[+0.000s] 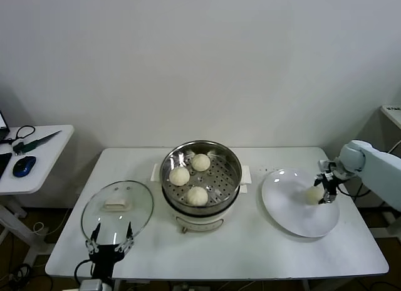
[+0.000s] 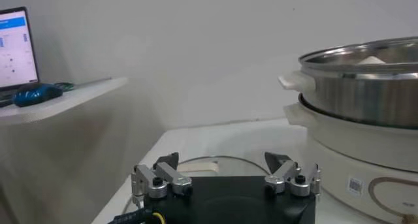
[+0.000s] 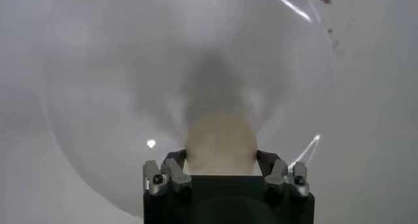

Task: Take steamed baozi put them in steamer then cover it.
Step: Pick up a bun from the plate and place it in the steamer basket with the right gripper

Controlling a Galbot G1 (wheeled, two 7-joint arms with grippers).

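The steamer (image 1: 233, 160) stands mid-table, a steel pot on a cream base, with three baozi on its tray (image 1: 201, 162) (image 1: 179, 175) (image 1: 197, 195). A fourth baozi (image 1: 312, 195) is over the white plate (image 1: 294, 219) at the right. My right gripper (image 1: 326, 192) is shut on this baozi, with a finger pressed on each side. In the right wrist view the bun (image 3: 220, 140) sits between my right gripper's jaws (image 3: 221, 161), over the plate (image 3: 117, 81). My left gripper (image 1: 111, 239) is open and empty at the front left. It is just short of the glass lid (image 1: 117, 209).
A side table (image 1: 44, 154) at the far left holds a blue mouse (image 1: 24, 166) and cables. The left wrist view shows the steamer's wall (image 2: 366, 91), the lid (image 2: 209, 161) ahead of my left gripper (image 2: 225, 170), and a laptop screen (image 2: 13, 49).
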